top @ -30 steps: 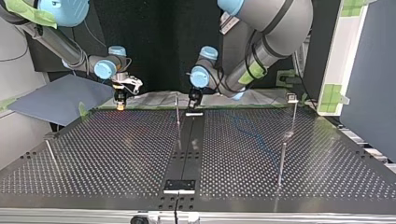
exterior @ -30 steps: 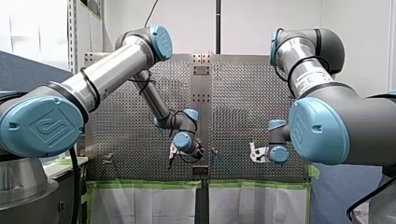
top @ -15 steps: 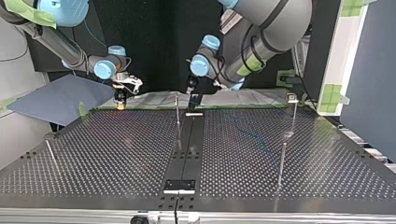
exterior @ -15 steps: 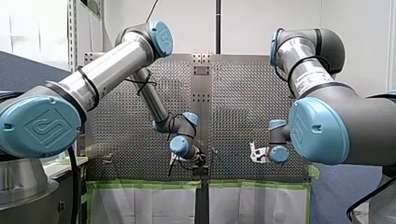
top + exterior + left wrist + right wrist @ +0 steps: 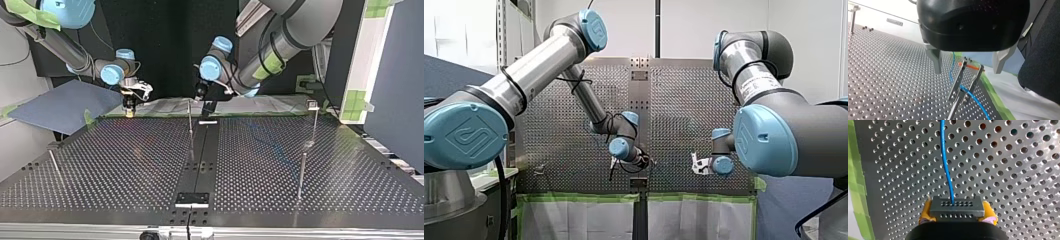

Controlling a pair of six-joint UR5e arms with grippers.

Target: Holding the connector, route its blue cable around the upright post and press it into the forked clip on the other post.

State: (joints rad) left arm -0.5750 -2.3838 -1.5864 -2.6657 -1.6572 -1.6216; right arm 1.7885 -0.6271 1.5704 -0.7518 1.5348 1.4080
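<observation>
Connector (image 5: 957, 206) | right tool (image 5: 957, 213) clamped on it, pointing down | left tool (image 5: 966, 72) apart, angled toward forked clip (image 5: 957, 83)

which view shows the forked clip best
Left wrist view: the forked clip stands just ahead of my left end effector, blue cable between its prongs. Top view shows only its thin post, front view a speck, right wrist view nothing.

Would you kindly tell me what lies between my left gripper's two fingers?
In the left wrist view, the forked clip stands between the fingers of my open left gripper, with the blue cable running past its prongs.
</observation>
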